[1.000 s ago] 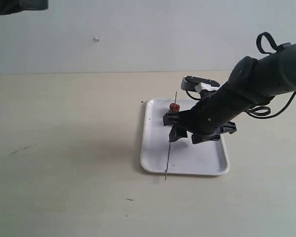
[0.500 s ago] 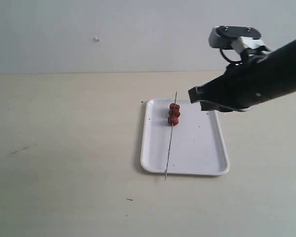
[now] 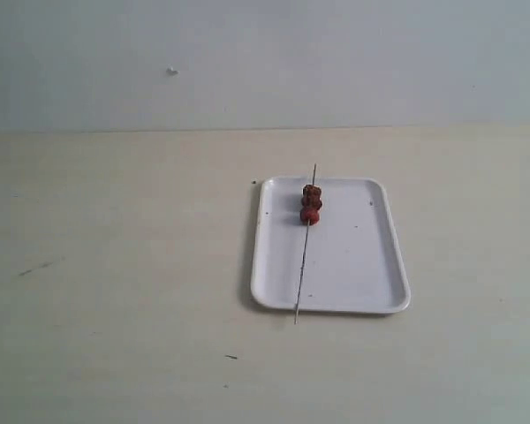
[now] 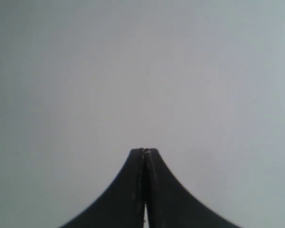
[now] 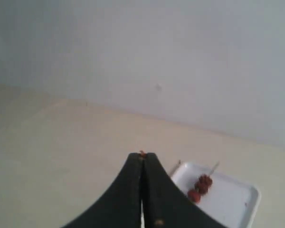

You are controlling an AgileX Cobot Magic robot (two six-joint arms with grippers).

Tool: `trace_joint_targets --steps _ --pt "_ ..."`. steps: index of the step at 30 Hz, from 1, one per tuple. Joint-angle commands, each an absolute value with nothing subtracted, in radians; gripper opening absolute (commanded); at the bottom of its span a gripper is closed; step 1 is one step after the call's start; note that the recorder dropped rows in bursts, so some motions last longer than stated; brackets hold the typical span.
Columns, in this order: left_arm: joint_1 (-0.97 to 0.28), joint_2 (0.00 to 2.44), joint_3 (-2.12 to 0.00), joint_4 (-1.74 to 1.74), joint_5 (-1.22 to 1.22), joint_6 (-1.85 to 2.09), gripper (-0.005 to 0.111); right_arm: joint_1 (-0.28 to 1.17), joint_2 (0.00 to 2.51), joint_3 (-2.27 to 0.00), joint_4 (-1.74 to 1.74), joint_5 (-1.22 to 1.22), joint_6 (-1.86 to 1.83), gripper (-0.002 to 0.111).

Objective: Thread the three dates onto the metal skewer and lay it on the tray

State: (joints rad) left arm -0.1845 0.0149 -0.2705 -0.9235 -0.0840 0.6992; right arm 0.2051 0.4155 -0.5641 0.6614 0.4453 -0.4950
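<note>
The three dates (image 3: 311, 203) sit threaded in a row near the far end of the metal skewer (image 3: 303, 265), which lies lengthwise on the white tray (image 3: 353, 265); both skewer tips stick out past the rim. No arm shows in the exterior view. In the right wrist view my right gripper (image 5: 142, 156) is shut with nothing held, raised well away from the tray (image 5: 228, 204) and dates (image 5: 200, 186). In the left wrist view my left gripper (image 4: 144, 151) is shut, facing only a plain pale wall.
The tray lies on a pale beige table (image 3: 115, 265) backed by a light grey wall (image 3: 247, 62). A few small dark marks (image 3: 231, 357) dot the table surface.
My right arm let go of the skewer, rose and pulled away to the right out of the exterior view. The skewer with the dates stays lying on the tray.
</note>
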Motion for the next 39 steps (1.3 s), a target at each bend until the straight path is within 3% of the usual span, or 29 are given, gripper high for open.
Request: trace_joint_targets --steps 1,4,18,21,24,26,32,39 --pt "-0.191 0.029 -0.264 -0.920 -0.078 0.704 0.000 0.209 0.149 -0.556 0.705 0.453 -0.485 0.000" --pt "-0.191 0.029 -0.264 -0.920 -0.078 0.704 0.000 0.209 0.005 -0.556 0.708 0.453 -0.485 0.000" --pt "-0.189 0.019 -0.235 -0.896 -0.051 0.747 0.000 0.213 0.016 -0.598 0.748 0.476 -0.485 0.000" --pt "-0.189 0.026 -0.154 -0.525 0.000 0.568 0.000 0.213 0.016 -0.598 0.748 0.476 -0.485 0.000" --pt "-0.189 0.039 -0.070 0.027 0.000 0.009 0.000 0.213 0.016 -0.598 0.749 0.476 -0.487 0.000" --pt "-0.189 0.046 -0.034 0.217 0.031 -0.267 0.000 0.213 0.016 -0.598 0.749 0.476 -0.487 0.000" --pt "-0.189 0.046 0.000 0.254 0.341 -0.334 0.000 0.213 0.016 -0.598 0.749 0.476 -0.485 0.000" --pt "-0.189 0.046 0.000 0.257 0.326 -0.334 0.000 0.213 0.016 -0.598 0.748 0.476 -0.487 0.000"
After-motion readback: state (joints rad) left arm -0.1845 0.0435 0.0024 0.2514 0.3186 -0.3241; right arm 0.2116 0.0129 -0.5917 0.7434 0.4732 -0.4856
